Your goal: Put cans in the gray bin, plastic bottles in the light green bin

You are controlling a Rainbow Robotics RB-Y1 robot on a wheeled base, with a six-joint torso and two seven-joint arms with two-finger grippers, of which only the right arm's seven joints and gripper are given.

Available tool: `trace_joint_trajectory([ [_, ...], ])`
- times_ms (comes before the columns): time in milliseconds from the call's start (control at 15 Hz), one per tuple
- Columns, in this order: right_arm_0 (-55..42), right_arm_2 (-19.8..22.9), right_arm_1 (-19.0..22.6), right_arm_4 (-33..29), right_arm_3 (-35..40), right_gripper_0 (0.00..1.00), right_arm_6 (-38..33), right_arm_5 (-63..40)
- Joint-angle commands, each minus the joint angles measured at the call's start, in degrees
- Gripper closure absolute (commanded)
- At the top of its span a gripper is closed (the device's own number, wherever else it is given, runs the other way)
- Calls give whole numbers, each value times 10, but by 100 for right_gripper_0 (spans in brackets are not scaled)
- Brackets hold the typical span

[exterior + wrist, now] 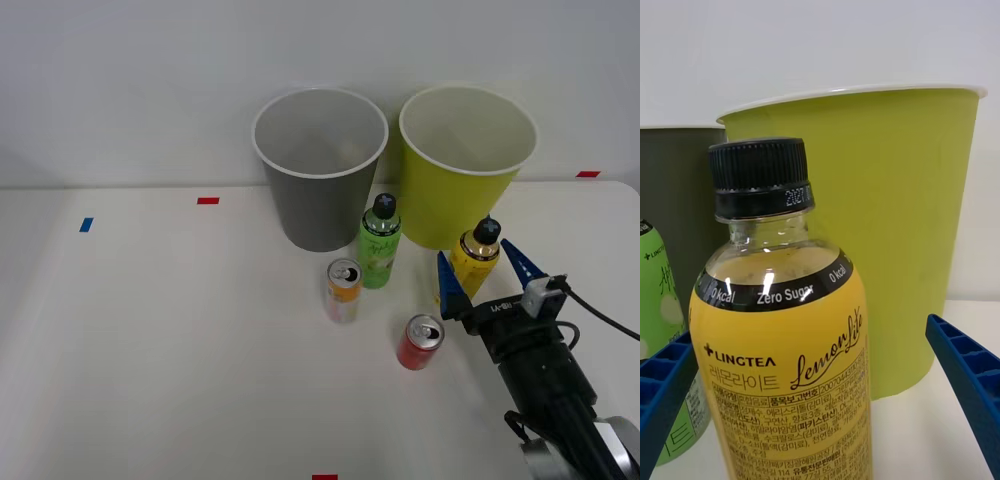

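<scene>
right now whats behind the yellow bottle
The light green bin stands directly behind the yellow bottle, with the gray bin off to one side. The bottle covers the light green bin's lower front.

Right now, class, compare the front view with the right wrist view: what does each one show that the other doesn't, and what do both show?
Front view alone: the red can, the white-and-orange can, the bins' open tops and insides, and the red and blue tape marks on the table.

Right wrist view alone: the yellow bottle's label print, "LINGTEA", "Lemon Lite", "Zero Sugar".

Both: the yellow bottle between the open right gripper's blue fingers, the green bottle, the gray bin and the light green bin.
</scene>
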State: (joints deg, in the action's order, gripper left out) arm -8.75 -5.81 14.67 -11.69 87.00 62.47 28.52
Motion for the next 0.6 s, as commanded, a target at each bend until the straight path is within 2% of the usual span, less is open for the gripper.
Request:
trace_joint_trajectory([
  [67, 0, -3, 0, 6, 0, 0, -1, 5],
  [600, 0, -5, 4, 18, 0, 0, 1, 5],
])
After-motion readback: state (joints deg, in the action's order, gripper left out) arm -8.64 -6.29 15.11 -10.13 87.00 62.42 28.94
